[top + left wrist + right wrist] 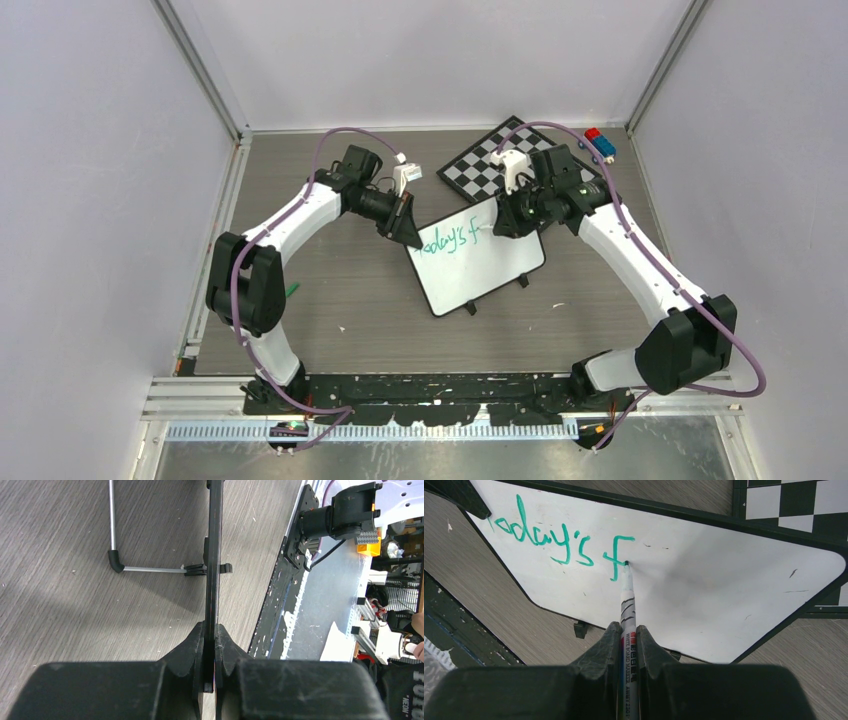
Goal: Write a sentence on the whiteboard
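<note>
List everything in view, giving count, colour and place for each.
whiteboard: one, white with a dark edge, middle of the table, set askew
sentence: one unfinished line, green, on the whiteboard, reads "today's f"
marker: one, white barrel, tip on the whiteboard at the f
chessboard: one, black and white, just beyond the whiteboard
blocks: two, one red and one blue, far right corner of the table
table: one, grey wood grain, under everything
left gripper: one, black, shut on the whiteboard's edge
right gripper: one, black, shut on the marker
</note>
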### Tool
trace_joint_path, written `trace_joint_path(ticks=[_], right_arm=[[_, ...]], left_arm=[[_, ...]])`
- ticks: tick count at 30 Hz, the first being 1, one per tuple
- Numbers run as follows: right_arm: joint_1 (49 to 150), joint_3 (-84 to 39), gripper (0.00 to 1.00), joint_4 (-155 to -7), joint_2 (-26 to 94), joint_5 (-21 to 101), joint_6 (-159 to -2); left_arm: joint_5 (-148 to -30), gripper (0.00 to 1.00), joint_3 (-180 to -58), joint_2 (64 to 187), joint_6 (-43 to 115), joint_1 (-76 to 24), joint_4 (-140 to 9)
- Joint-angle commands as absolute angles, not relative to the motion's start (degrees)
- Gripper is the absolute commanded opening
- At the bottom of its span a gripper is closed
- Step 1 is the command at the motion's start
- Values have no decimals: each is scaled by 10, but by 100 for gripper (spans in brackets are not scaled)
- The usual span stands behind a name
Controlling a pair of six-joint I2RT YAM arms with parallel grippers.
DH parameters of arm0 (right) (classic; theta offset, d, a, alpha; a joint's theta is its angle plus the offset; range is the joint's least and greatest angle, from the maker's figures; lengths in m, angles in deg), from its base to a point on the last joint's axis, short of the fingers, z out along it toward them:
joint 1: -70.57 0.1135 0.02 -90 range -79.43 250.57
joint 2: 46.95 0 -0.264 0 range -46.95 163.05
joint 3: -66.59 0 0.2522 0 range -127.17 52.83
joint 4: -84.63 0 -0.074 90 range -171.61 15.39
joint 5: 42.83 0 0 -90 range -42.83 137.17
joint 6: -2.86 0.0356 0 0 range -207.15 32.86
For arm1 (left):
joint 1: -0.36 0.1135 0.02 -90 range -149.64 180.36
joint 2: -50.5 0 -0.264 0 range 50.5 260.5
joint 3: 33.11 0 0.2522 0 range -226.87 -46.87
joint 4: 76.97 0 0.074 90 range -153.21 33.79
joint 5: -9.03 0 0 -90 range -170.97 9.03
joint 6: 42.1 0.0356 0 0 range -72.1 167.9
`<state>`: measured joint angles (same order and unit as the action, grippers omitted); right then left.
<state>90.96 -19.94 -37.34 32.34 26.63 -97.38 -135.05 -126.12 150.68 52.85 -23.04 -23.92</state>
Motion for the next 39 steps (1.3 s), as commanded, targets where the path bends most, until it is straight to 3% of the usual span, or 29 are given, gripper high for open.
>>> trace_joint_path(ticks=[1, 27, 39], right_arm=[[906, -223, 0, -393, 311, 270, -981], [901, -176, 0, -391, 305, 279, -987], [895, -222, 0, -389, 318, 317, -1002]], left_arm=[[-1323, 0, -1259, 1496, 530, -237, -256], [-1319, 0, -1256, 1496, 531, -237, -255], [-1319, 0, -1258, 1495, 532, -237, -253]])
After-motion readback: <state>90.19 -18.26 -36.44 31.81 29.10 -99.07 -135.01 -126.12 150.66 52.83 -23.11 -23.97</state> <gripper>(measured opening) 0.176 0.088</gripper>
